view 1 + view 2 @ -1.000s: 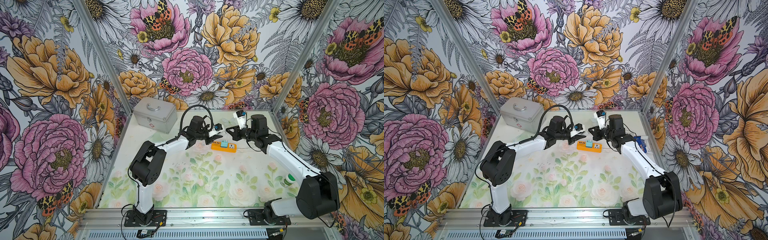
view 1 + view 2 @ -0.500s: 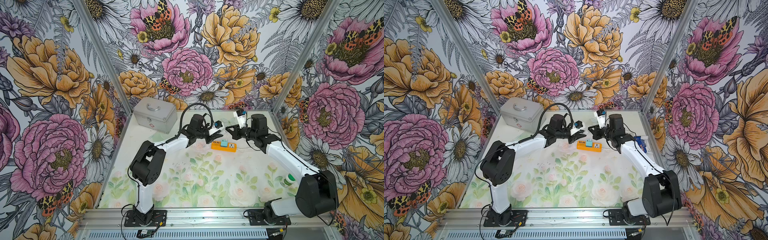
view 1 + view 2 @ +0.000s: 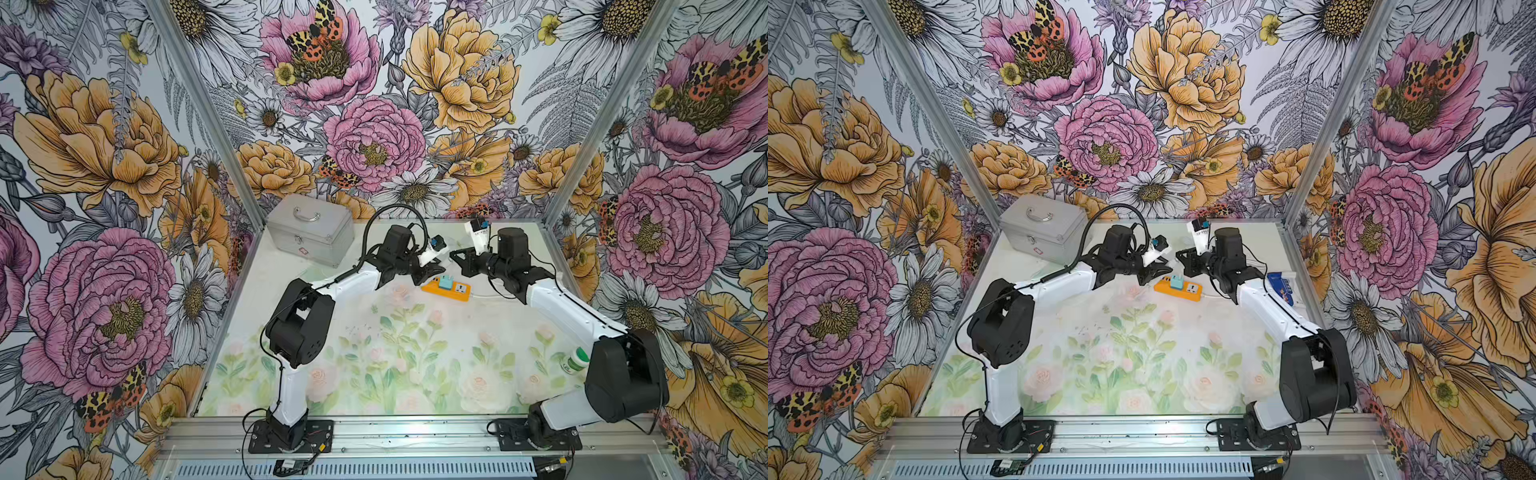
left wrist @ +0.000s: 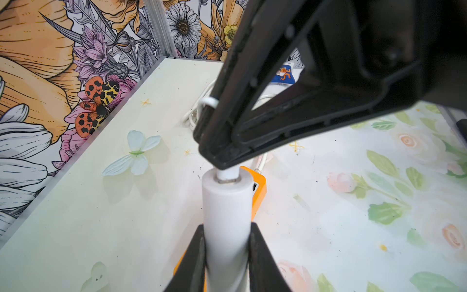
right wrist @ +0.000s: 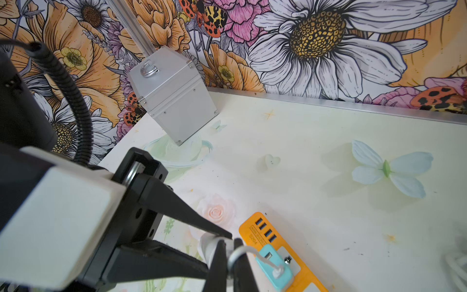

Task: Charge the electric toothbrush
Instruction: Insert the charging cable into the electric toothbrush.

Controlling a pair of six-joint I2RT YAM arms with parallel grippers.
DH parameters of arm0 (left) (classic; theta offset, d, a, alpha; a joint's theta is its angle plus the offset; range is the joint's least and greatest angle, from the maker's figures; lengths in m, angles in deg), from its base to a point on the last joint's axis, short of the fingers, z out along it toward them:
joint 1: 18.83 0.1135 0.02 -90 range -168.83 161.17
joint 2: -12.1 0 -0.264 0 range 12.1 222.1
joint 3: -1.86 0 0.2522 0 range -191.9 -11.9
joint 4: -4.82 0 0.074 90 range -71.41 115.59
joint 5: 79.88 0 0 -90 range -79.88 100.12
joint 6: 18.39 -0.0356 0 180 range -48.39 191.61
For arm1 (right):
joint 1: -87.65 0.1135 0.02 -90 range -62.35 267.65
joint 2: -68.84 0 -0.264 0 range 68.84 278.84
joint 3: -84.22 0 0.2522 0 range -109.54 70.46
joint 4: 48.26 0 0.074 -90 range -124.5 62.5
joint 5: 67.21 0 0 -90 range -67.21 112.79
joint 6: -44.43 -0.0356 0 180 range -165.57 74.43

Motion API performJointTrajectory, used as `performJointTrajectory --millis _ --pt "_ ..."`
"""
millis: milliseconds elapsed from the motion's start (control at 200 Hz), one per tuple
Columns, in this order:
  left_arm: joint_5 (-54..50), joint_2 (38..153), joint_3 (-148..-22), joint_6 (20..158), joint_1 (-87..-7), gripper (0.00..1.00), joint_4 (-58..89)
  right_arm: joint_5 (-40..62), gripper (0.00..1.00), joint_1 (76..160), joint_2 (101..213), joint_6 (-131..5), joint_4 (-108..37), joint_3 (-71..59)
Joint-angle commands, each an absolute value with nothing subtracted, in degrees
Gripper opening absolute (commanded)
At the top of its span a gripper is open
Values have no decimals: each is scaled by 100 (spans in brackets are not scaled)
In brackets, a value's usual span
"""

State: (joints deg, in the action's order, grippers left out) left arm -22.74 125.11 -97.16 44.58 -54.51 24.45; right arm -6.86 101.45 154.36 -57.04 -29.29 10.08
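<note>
Two grippers meet tip to tip near the back of the table point(image 5: 328, 126). The left gripper point(image 4: 226, 227) is clamped narrowly on the electric toothbrush point(image 4: 227, 199), holding its white handle in the air just beside the orange power strip point(image 5: 257, 231). The right gripper point(image 5: 229, 244) is pinched tight on the thin white cable point(image 5: 243, 249) at the handle's end. The cable runs to a teal adapter point(image 5: 271, 263) plugged into the strip.

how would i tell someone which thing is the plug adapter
From the silver case in the back corner, look across to the flat orange power strip. The plug adapter is the small teal block plugged into it, the only teal thing there, trailing a thin white cable.
</note>
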Motion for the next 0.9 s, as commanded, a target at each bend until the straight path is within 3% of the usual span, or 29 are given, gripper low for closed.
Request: performJointTrajectory --millis 0,405,690,796,896 --pt "-2843 12154 -10378 4328 -5561 0 1241 -883 0 10463 15863 -5620 -2202 1166" --pt "-2351 12395 -10275 4790 -5698 0 -505 -1061 0 10601 15985 -5783 -2299 1121" --pt "-2572 12447 -10406 4644 -5702 0 -420 -1073 0 10603 16126 -5780 -2264 1123" --pt "-2563 12379 -10464 4174 -5724 0 321 -1008 16 10559 16091 -5821 -2246 1106" --pt "-2396 12328 -10478 3623 -5772 0 1198 -1038 23 10489 15962 -5823 -2238 1104"
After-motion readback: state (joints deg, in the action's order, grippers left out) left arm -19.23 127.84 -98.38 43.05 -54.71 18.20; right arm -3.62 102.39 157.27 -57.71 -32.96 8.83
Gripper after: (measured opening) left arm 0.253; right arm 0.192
